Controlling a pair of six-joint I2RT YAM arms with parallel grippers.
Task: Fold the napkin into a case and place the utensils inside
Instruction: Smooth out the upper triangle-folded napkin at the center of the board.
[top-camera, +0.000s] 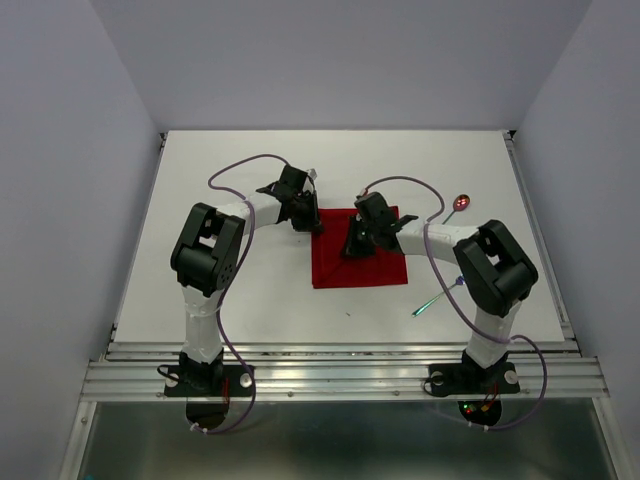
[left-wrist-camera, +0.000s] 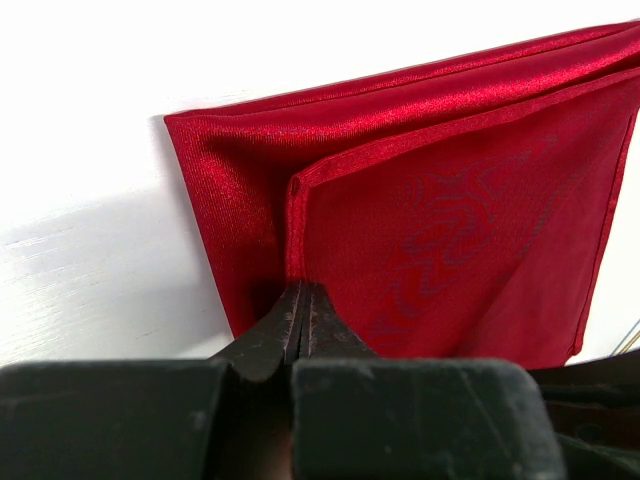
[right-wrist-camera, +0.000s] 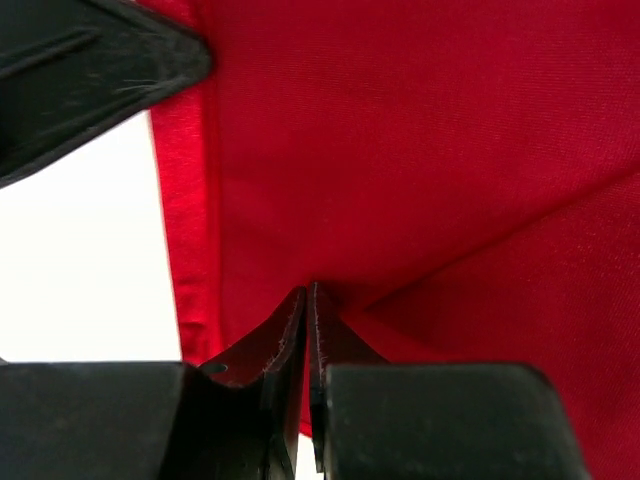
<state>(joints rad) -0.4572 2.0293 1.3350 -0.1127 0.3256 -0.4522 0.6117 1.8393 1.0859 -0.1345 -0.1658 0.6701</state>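
The red napkin (top-camera: 375, 262) lies folded flat in layers at the table's middle. My left gripper (top-camera: 316, 226) is at its far left corner; in the left wrist view the left gripper (left-wrist-camera: 303, 288) is shut on the hemmed edge of the napkin's (left-wrist-camera: 450, 220) upper layer. My right gripper (top-camera: 352, 247) stands over the cloth's left part. In the right wrist view the right gripper (right-wrist-camera: 308, 290) is shut against the napkin (right-wrist-camera: 420, 150), with creases running out from the tips. The spoon (top-camera: 461, 203) and the teal-handled fork (top-camera: 432, 301) lie on the table to the right.
The white table (top-camera: 240, 300) ends in raised edges left and right and a metal rail (top-camera: 340, 375) at the front. Grey walls close in the back and sides. The left gripper's dark finger (right-wrist-camera: 100, 60) shows at the top left of the right wrist view.
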